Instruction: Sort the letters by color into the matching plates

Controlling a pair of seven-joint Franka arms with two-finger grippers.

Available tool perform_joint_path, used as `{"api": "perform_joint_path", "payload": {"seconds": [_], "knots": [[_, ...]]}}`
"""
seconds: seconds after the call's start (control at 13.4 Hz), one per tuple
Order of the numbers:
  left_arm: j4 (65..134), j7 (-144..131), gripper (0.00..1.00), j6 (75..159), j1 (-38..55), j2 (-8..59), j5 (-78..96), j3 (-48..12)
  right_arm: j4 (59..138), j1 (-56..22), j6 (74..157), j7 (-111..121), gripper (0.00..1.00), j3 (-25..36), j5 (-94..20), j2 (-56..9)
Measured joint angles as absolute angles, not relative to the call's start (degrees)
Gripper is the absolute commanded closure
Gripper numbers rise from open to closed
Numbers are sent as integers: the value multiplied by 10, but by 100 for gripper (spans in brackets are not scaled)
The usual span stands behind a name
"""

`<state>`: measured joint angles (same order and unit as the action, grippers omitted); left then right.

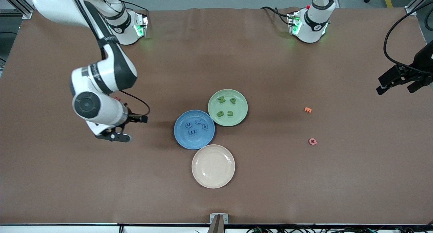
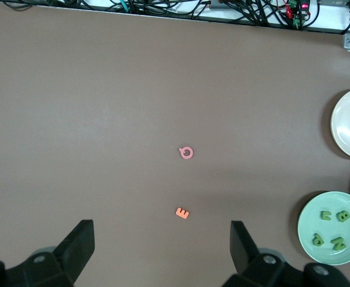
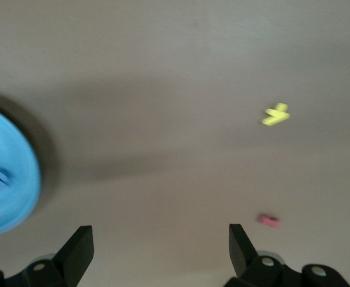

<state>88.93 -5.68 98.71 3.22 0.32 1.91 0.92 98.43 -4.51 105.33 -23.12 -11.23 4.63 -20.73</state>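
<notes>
From the front camera I see four small green foam letters (image 1: 226, 107) lying in the round pale green plate (image 1: 242, 101) and four blue ones (image 1: 196, 126) in the medium blue plate (image 1: 179, 135) touching it at its seven o'clock; the right gripper (image 1: 116, 133) hangs over bare table, the left gripper (image 1: 399, 81) over its own end, both spread wide and empty. My left wrist camera shows open fingers (image 2: 79, 242) above stray orange (image 2: 182, 213) and pink letters (image 2: 186, 153). The right wrist camera shows the blue plate's edge; I'd judge such letters light, soft and thin, best pinched across their edges.
</notes>
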Motion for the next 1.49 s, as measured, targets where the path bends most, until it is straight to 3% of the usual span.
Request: {"api": "perform_joint_path", "payload": {"seconds": [0.45, 0.9, 1.49], "knots": [[889, -57, 0, 987, 32, 3, 19, 9, 982, 12, 938, -117, 0, -112, 47, -106], [889, -57, 0, 987, 32, 3, 19, 9, 886, 93, 853, -7, 0, -112, 46, -100], [889, -57, 0, 987, 32, 3, 19, 9, 802, 95, 828, -6, 0, -121, 28, -101]]}}
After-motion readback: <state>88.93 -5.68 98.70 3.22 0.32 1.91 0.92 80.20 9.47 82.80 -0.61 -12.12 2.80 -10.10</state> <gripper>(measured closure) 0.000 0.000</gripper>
